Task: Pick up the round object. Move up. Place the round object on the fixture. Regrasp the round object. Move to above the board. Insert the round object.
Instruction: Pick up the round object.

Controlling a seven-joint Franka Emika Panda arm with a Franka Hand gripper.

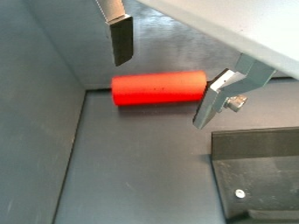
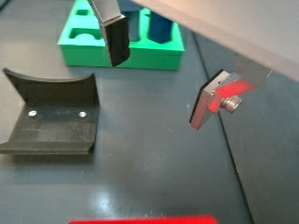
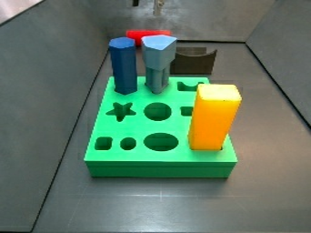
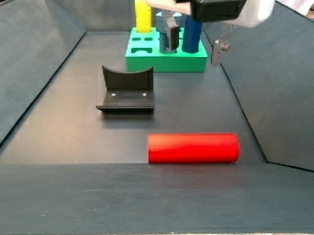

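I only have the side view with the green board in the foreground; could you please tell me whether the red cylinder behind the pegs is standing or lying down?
Observer: The round object lies on its side on the floor, apart from the fixture.
Operator: Thank you. Is the end effector holding anything?
Observer: No. In a wrist view the end effector is open and empty, not touching the round object.
Operator: And is the fixture free?
Observer: Yes, both wrist views show nothing resting in its cradle.
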